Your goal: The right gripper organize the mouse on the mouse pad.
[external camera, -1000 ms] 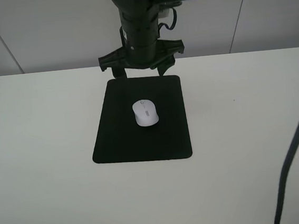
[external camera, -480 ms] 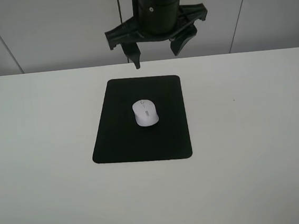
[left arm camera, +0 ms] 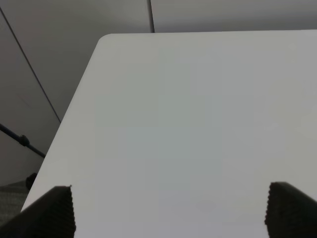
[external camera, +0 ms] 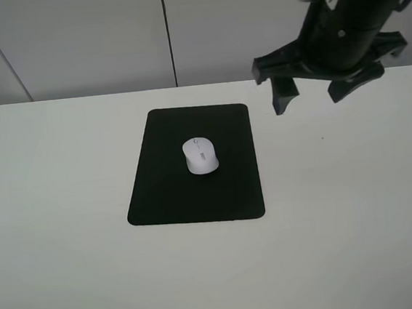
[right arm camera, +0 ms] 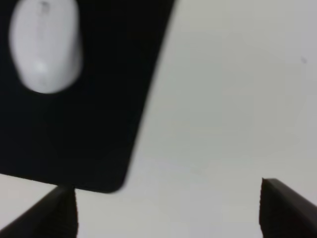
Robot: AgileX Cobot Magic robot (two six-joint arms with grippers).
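The white mouse (external camera: 201, 156) lies near the middle of the black mouse pad (external camera: 166, 195), resting flat with nothing touching it. High above the table's back right hangs my right gripper (external camera: 316, 97), open and empty, well to the right of the pad. Its wrist view looks down on the mouse (right arm camera: 45, 44) and a rounded corner of the mouse pad (right arm camera: 94, 139), with my right gripper (right arm camera: 168, 210) over bare table beside the pad. My left gripper (left arm camera: 171, 213) shows only in its own wrist view, open with nothing between its fingers.
The white table (external camera: 343, 214) stretches on all sides of the pad. A pale wall with a dark seam (external camera: 167, 34) stands behind it. The left wrist view shows a table corner (left arm camera: 106, 39) and a dark cable (left arm camera: 20, 139) off the table's edge.
My right arm has risen from just behind the pad and swung to the right, away from the mouse. The mouse and pad have not moved.
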